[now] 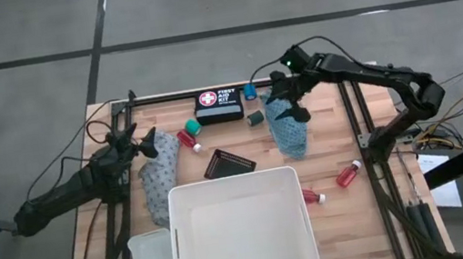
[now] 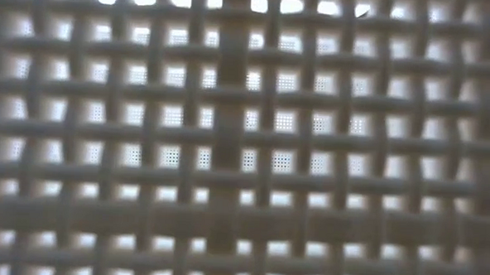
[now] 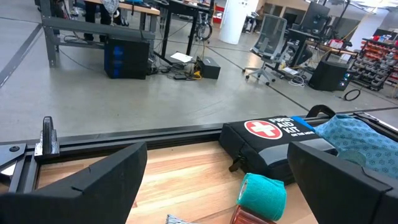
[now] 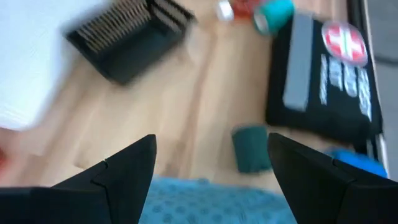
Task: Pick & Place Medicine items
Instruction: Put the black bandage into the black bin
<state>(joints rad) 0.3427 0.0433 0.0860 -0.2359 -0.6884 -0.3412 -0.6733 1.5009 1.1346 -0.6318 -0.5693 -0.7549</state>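
Only the high view takes in the whole table (image 1: 356, 221); the low view is filled by a blurred pale lattice, nothing else readable through it; the right gripper (image 1: 287, 101) hangs over the top end of the teal cloth (image 1: 288, 135), fingers spread wide in the right wrist view with bare wood between them and the cloth's dotted weave at the frame edge, nothing held; the left gripper (image 1: 147, 146) sits at the upper end of the grey patterned cloth (image 1: 161, 182), jaws fully apart and empty in the left wrist view; that view also shows the first aid kit (image 3: 273, 134) lettering and a teal-green tub (image 3: 262, 196) lying on its side; red bottles lie near the kit (image 1: 189, 139) and right of the white tub (image 1: 348, 173), one (image 1: 313, 196) against the white tub (image 1: 237, 230); a dark green tub (image 1: 255, 119) stands beside the teal cloth; the right wrist view is smeared, labels unreadable
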